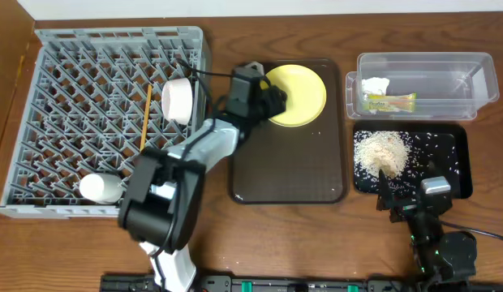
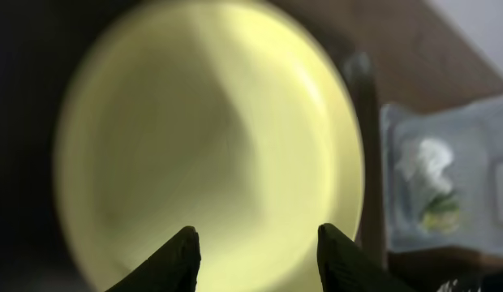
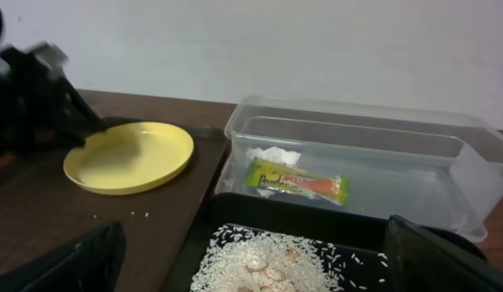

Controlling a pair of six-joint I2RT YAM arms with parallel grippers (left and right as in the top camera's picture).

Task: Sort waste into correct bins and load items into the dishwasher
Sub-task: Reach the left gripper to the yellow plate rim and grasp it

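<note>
The round yellow plate (image 1: 300,96) lies at the back of the dark brown serving tray (image 1: 288,174). My left gripper (image 1: 273,97) is open at the plate's left edge, and the plate (image 2: 211,138) fills its wrist view between the fingers (image 2: 260,247). The clear tub (image 1: 458,77) holds the white tissue (image 1: 375,84) and the green-yellow wrapper (image 1: 389,102). The rice heap (image 1: 381,152) lies on the black tray (image 1: 446,162). My right gripper (image 1: 400,197) is open and empty at that tray's front edge, its fingers (image 3: 253,235) either side of the rice (image 3: 276,264).
The grey dish rack (image 1: 40,122) at the left holds a white bowl (image 1: 177,100) on its side, wooden chopsticks (image 1: 146,118) and a second pale bowl (image 1: 101,188) at its front edge. The right wrist view shows the tub (image 3: 357,134), the wrapper (image 3: 296,182) and the plate (image 3: 130,156).
</note>
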